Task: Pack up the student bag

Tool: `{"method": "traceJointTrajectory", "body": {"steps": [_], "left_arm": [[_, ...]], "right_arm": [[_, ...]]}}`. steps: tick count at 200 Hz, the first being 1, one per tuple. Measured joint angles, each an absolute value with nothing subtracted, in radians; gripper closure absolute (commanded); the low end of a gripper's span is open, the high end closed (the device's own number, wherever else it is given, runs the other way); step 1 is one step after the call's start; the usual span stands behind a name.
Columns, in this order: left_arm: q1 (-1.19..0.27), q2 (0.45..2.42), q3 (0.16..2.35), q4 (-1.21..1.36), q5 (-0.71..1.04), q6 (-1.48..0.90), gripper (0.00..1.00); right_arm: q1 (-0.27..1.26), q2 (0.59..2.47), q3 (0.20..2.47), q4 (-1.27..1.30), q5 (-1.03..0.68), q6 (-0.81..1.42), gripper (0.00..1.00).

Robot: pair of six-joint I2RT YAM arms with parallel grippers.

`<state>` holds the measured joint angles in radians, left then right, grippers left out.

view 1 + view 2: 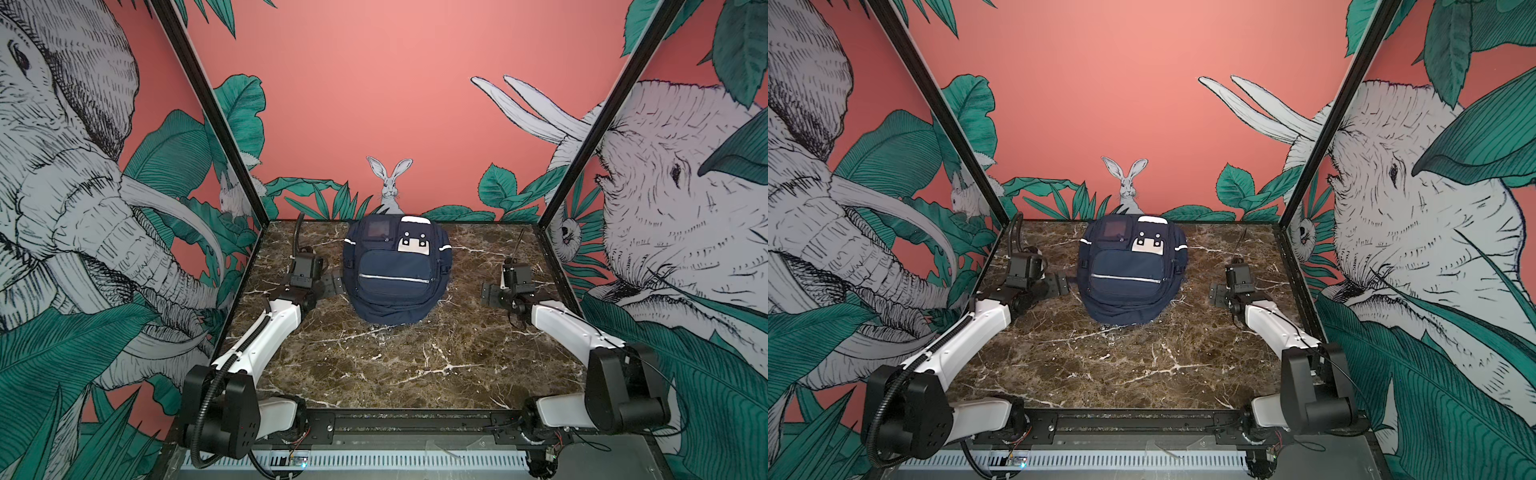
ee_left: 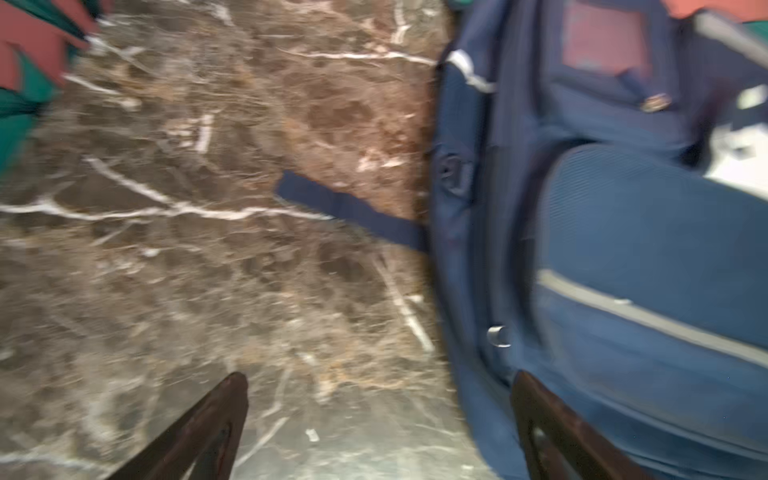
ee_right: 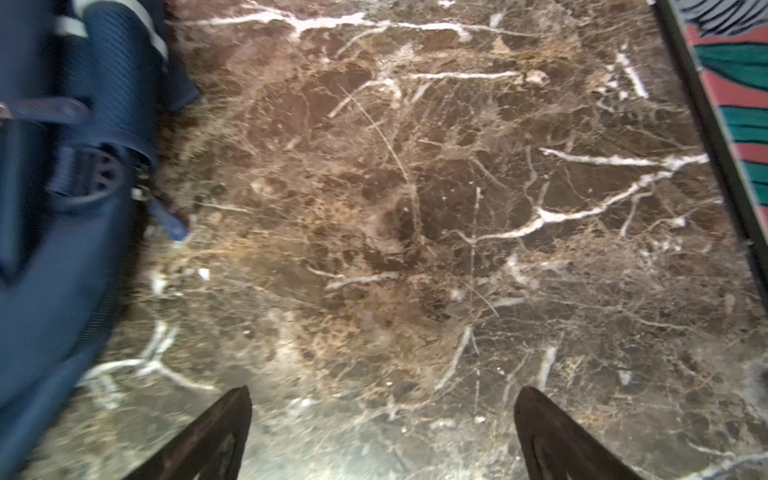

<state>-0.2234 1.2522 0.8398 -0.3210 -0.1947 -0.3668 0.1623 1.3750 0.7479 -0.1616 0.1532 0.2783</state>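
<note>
**Bag at rear centre, both grippers open and empty**

- The student bag [image 1: 394, 274] lies front side up at the rear middle of the table [image 1: 374, 365], with its top end against the back wall. It sits the same way in both top views [image 1: 1128, 274].
- A grey stripe [image 1: 394, 278] crosses the front pocket. A white patch [image 1: 413, 245] sits to the right of the dark square patch [image 1: 378, 228].
- A navy strap [image 2: 351, 210] trails from the bag's left flank onto the stone.

Grippers
- The left gripper [image 1: 333, 284] is just beside the bag's left flank, fingers spread wide with nothing between them.
- The left wrist view is blurred. One finger [image 2: 552, 428] overlaps the bag's edge there, and I cannot tell whether they touch.
- The right gripper [image 1: 490, 295] is near the bag's right side but apart from it, with bare stone in the gap. Its fingers are also wide and hold nothing, and the right wrist view shows only marble between them [image 3: 384, 388].

Surface
- The tabletop is dark brown marble pattern with white and tan veins.

Room
- The walls [image 1: 374, 104] are coral pink, printed with green leaves.
- There are elephants [image 1: 62, 187] on the side panels and a rabbit [image 1: 390, 183] on the back wall directly behind the bag.
- Black frame posts [image 1: 208, 112] rise from the rear corners.
- A black rail [image 1: 415, 419] runs along the front edge and carries both arm bases.
</note>
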Motion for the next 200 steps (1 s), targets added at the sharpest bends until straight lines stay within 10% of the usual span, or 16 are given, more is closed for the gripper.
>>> {"method": "traceJointTrajectory", "body": {"steps": [92, 200], "left_arm": [[-0.150, 1.306, 0.498, 0.331, -0.354, -0.025, 0.01], [-0.027, 1.569, 0.424, 0.787, -0.043, 0.092, 0.01]], "right_arm": [[0.156, 1.319, 0.520, 0.344, 0.255, 0.050, 0.02], [0.037, 1.532, 0.402, 0.772, 0.118, -0.046, 0.02]]}}
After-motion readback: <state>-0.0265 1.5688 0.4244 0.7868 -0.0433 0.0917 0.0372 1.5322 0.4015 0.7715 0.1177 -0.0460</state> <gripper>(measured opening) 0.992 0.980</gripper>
